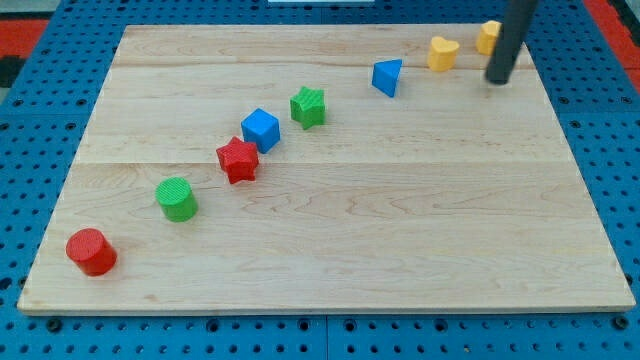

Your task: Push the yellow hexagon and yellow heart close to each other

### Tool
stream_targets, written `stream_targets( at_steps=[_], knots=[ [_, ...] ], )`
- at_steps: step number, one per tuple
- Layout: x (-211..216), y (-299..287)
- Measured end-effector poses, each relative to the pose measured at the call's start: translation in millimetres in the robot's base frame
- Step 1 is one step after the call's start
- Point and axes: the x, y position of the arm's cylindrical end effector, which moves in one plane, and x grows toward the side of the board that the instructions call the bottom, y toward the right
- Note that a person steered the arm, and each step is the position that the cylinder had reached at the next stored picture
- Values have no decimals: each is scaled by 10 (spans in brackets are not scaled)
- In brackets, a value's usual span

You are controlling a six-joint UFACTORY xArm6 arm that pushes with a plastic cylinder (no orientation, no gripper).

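My tip (497, 79) rests on the wooden worktop (400, 240) near its top right corner; the rod carries no pincer, so there is no opening to tell of. The yellow hexagon (487, 37) sits just behind the rod, partly hidden by it, close to the top edge. The yellow heart (443, 53) lies near, to the view's left of the tip. A blue triangle (388, 77) follows, then a diagonal line runs toward the bottom left corner: green star (309, 107), blue cube (260, 129), red star (238, 160), green cylinder (177, 198), red cylinder (92, 251).
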Motion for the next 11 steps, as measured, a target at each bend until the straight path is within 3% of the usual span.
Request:
stream_targets(
  at_steps=[1,2,3,5,6,7,9,10,11],
  knots=[
    [-492,547],
    [-841,536],
    [-849,190],
    [-36,-1174],
    [152,-1404],
    [140,-1389],
    [-349,-1395],
    [-166,-1866],
    [-70,-1823]
  ],
)
